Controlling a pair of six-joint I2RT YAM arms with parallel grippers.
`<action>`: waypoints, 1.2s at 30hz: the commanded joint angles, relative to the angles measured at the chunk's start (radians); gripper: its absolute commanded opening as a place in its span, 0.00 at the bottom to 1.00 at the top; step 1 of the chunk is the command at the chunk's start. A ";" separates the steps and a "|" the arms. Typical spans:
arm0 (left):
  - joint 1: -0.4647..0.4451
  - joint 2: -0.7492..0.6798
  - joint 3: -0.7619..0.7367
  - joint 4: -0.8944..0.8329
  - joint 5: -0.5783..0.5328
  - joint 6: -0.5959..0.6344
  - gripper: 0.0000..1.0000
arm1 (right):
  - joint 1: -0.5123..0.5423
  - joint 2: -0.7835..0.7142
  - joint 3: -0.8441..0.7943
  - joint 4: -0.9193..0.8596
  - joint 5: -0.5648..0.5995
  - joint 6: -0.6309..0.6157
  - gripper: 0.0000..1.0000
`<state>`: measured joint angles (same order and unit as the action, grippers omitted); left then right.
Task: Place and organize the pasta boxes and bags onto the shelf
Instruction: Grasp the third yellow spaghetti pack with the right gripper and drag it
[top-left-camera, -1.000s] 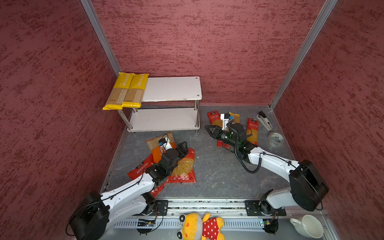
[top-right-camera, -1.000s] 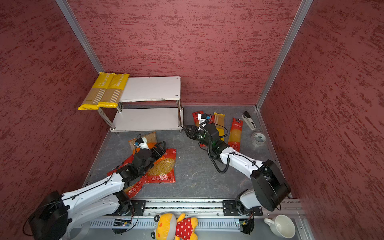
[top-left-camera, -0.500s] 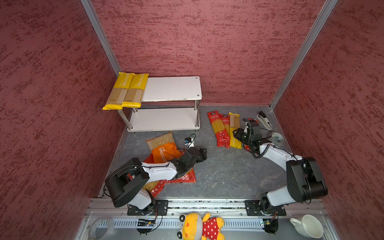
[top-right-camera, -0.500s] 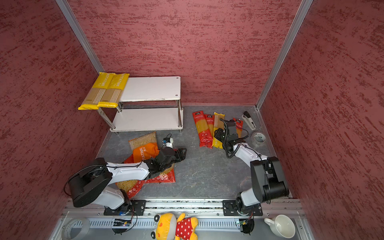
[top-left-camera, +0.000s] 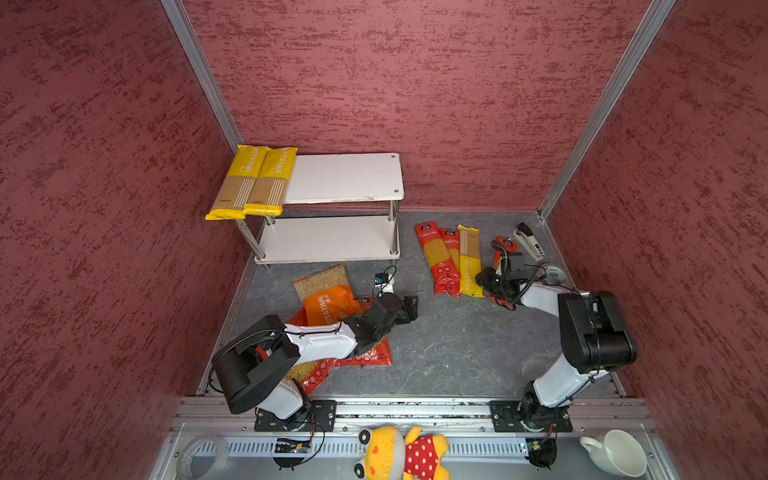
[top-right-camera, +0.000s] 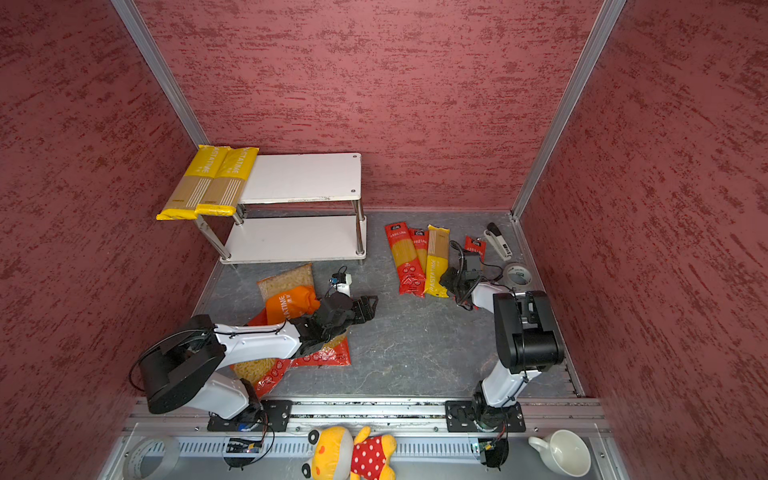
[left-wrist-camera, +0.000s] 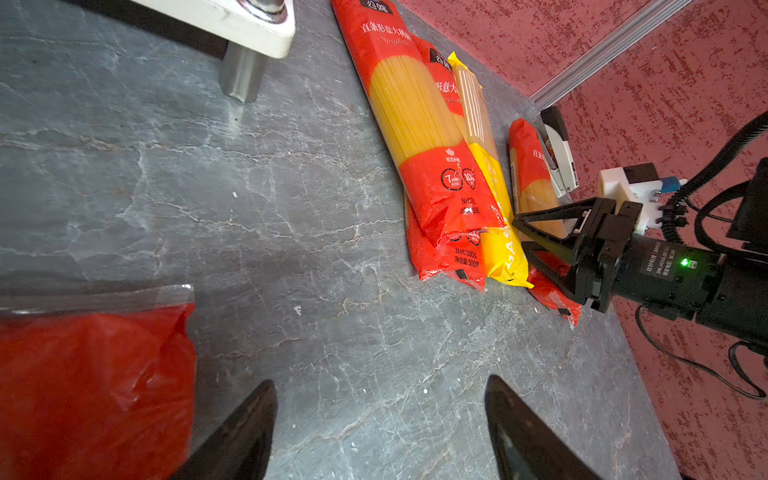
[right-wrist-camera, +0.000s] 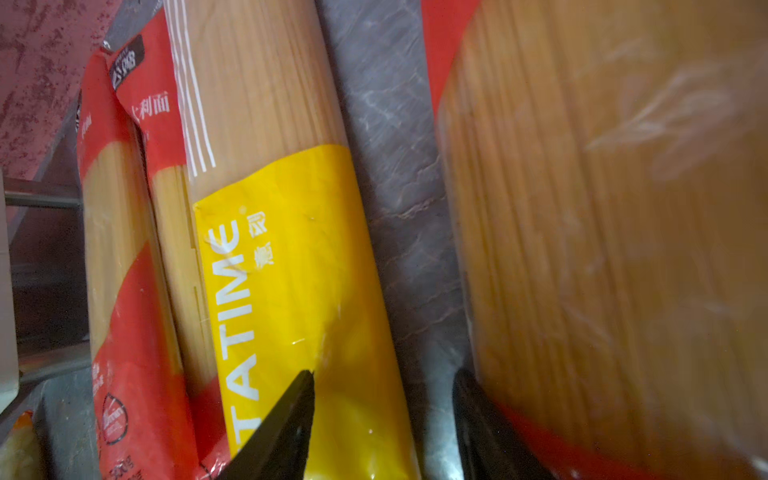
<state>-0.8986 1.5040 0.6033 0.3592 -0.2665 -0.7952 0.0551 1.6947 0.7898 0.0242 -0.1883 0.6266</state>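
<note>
Grey desk (top-left-camera: 449, 340) boxed by red walls (top-left-camera: 415, 83): both tools parted, gripping nothing.
Around 7 o'clock two red bags (top-left-camera: 368, 356) and the orange bag (top-left-camera: 328, 305) overlap beneath the left arm (top-left-camera: 324, 338); the left tool (top-left-camera: 409, 305) gapes wide over bare desk near centre. At 2 o'clock the right tool (left-wrist-camera: 520, 236) stands partly spread, one tip over the yellow pack (top-left-camera: 469, 266), the other beside a red pack (left-wrist-camera: 528, 166); two more red packs (top-left-camera: 436, 266) lie touching the yellow one's 9 o'clock side. At 11 o'clock the shelf (top-left-camera: 345, 183) carries two yellow packs (top-left-camera: 253, 183) overhanging its top board.

Stapler (top-left-camera: 528, 245) lies near tape roll (top-left-camera: 555, 274); plush toy (top-left-camera: 399, 455), white cup (top-left-camera: 619, 453) well apart.
</note>
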 joint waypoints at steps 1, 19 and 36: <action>-0.001 0.007 0.005 0.002 0.004 0.016 0.78 | -0.004 0.034 -0.009 0.027 -0.102 -0.008 0.50; -0.002 0.003 0.006 -0.002 0.007 0.007 0.78 | -0.004 -0.112 -0.039 0.112 -0.211 0.077 0.07; 0.003 -0.008 -0.003 -0.004 -0.016 -0.010 0.78 | 0.259 -0.354 -0.180 0.510 -0.090 0.617 0.00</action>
<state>-0.8978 1.5036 0.6033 0.3588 -0.2680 -0.7982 0.2131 1.4025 0.6098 0.3271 -0.3580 1.1168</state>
